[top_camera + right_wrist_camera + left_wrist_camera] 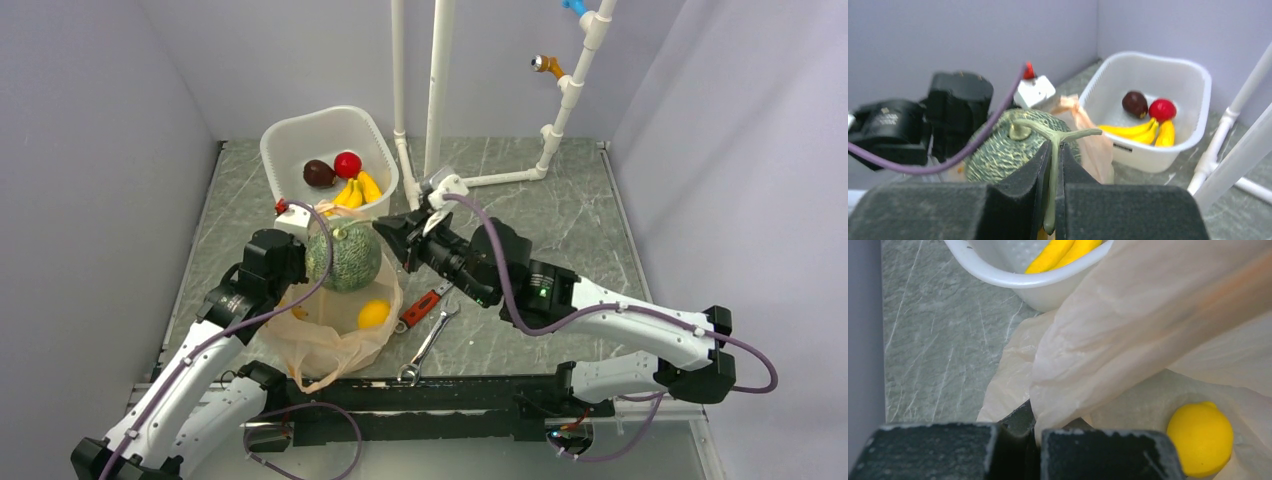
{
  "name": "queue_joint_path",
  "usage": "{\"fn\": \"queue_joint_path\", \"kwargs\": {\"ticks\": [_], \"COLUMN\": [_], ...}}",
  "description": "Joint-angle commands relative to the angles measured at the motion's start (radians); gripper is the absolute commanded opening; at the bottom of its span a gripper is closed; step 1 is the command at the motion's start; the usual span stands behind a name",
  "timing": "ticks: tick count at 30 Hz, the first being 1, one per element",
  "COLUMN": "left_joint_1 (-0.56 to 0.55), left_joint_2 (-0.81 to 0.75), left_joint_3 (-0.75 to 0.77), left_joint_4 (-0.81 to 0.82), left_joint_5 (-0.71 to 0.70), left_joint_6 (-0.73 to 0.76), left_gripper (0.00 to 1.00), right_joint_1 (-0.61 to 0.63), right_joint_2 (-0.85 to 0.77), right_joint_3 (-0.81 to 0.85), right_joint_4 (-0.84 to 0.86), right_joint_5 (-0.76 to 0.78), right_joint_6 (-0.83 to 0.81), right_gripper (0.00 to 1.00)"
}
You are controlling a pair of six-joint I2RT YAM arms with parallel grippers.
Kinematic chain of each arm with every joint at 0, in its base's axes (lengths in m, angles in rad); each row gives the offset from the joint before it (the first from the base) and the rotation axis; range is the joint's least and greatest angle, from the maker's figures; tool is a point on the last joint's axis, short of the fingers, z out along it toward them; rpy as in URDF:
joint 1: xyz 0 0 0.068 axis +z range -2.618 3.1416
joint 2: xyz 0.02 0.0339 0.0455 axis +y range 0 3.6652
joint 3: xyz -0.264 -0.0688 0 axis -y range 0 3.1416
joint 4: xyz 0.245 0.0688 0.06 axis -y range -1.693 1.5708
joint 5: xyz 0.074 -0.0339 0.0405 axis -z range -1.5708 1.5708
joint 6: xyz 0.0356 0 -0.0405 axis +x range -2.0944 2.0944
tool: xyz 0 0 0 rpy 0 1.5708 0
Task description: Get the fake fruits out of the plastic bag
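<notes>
Right wrist, jaws clamping squash stem point(1052, 150)

Open counter point(570, 215) on the right past the pipes point(438, 90), plenty of room. Narrow strip free along the left wall point(100, 200) too. Bag point(320, 350) mouth crowded: melon point(343, 257) hanging right over it, left hand point(1034, 437) pinching its edge, right hand point(1054, 170) clamped on the stem point(1058, 135). Tub point(285, 145) just behind. Wrench point(428, 345) and red tool point(425, 305) lying just right of the bag.

The grey marbled table point(560, 210) carries a white tub point(277, 165), the plastic bag point(320, 348), a wrench point(430, 345) and a red-handled tool point(425, 305).
</notes>
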Motion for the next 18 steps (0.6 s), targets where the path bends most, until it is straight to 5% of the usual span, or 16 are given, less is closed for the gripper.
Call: {"fn": "queue_joint_path", "kwargs": {"ticks": [1, 6, 18], "left_joint_1": [0.002, 0.002, 0.002], "left_joint_2": [0.003, -0.024, -0.106], "left_joint_3": [0.045, 0.038, 0.013], "left_joint_4": [-0.004, -0.003, 0.019], "left_joint_5": [-0.027, -0.046, -0.082], "left_joint_6": [-0.007, -0.006, 0.003], "left_gripper": [0.00, 0.00, 0.00], "right_joint_1": [0.003, -0.007, -0.223], "right_joint_2": [0.011, 0.094, 0.505], "right_joint_3": [0.167, 0.302, 0.702], "right_joint_4": [0.041, 0.105, 0.094], "right_joint_5": [0.052, 0.182, 0.208], "right_joint_6": [-0.074, -0.219, -0.373], "right_gripper": [0.00, 0.00, 0.00]}}
